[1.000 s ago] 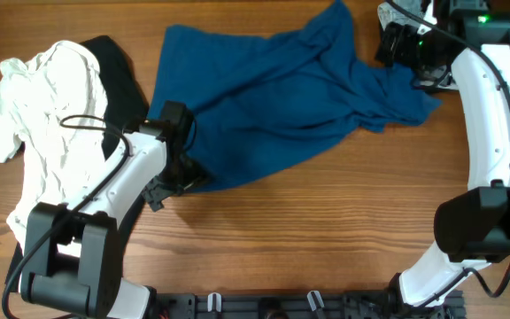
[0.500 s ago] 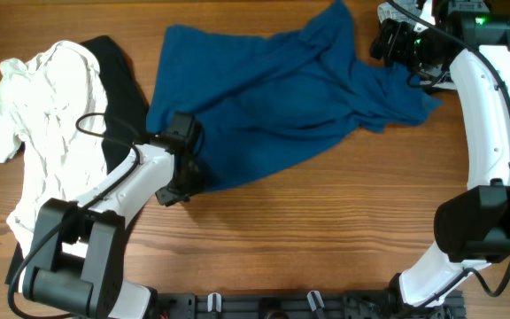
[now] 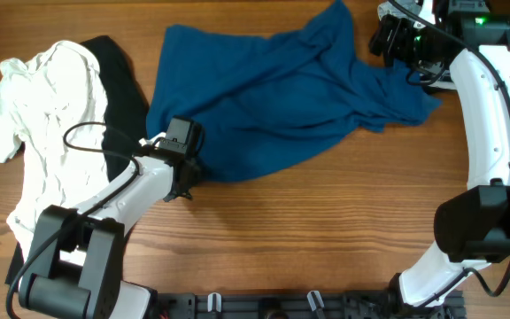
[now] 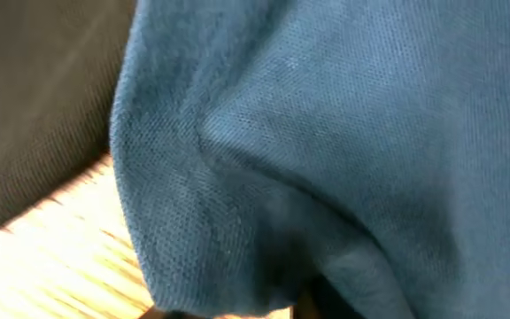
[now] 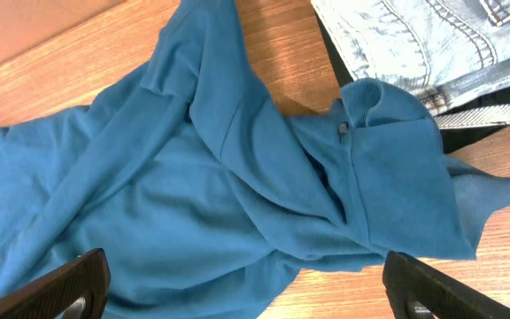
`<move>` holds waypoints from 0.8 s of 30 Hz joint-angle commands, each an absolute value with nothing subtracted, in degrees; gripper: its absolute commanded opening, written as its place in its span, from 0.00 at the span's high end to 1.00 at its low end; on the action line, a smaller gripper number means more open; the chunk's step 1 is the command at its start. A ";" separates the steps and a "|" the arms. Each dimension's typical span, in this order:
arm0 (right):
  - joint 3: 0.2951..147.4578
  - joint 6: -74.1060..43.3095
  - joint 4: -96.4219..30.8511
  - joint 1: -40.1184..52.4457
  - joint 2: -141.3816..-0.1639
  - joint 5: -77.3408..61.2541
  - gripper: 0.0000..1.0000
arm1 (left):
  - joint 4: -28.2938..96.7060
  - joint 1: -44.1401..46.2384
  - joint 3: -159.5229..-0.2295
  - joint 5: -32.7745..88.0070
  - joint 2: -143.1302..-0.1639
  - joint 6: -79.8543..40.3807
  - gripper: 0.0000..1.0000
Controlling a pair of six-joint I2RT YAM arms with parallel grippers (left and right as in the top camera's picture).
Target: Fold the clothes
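Note:
A blue shirt (image 3: 282, 97) lies crumpled across the back of the table. My left gripper (image 3: 184, 173) sits at its lower left hem. In the left wrist view a bunched fold of the blue shirt (image 4: 343, 133) fills the frame and covers the jaws, which are closing on it. My right gripper (image 3: 395, 42) hovers over the shirt's right end, near the collar (image 5: 370, 102). It is wide open, one finger (image 5: 78, 283) at each side of the view, with nothing between them.
A white shirt (image 3: 51, 115) lies crumpled at the left, on top of a black garment (image 3: 124, 93) that touches the blue shirt's left edge. Light denim jeans (image 5: 423, 40) lie at the far right corner, next to the collar.
My left gripper slid forward along the blue shirt's lower left hem and is closing on the fabric. The right gripper has barely moved and stays open.

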State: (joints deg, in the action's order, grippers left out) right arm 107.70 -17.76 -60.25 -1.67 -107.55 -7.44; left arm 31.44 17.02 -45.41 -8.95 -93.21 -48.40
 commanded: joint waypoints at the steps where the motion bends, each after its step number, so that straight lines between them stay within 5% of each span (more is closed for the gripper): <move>1: 107.28 -18.02 -59.42 -1.48 -106.65 -8.01 0.00 | 32.82 16.43 -44.27 -11.75 -94.63 -48.95 0.79; 5: 107.28 -18.02 -58.72 -1.45 -106.67 -8.01 0.00 | 37.76 16.32 -46.57 -12.47 -90.21 -48.90 0.80; 6: 107.28 -18.02 -58.67 -1.45 -106.67 -8.01 0.00 | 38.48 16.19 -46.61 -12.99 -88.05 -48.90 0.96; 10: 107.28 -18.00 -58.70 -1.45 -106.67 -8.03 0.01 | 42.96 16.12 -46.94 -11.99 -80.49 -48.90 0.96; 20: 107.28 -17.98 -59.02 -0.91 -106.67 -9.08 0.01 | 80.97 16.14 -55.31 11.73 -68.73 -49.71 0.96; 24: 107.28 -17.39 -57.91 0.62 -106.67 -9.06 0.01 | 74.22 16.12 -55.29 0.62 -68.86 -50.22 0.96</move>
State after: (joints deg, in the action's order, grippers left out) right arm 107.70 -17.76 -58.74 -0.60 -107.55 -7.94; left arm 80.79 16.49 -54.83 8.27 -69.25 -49.04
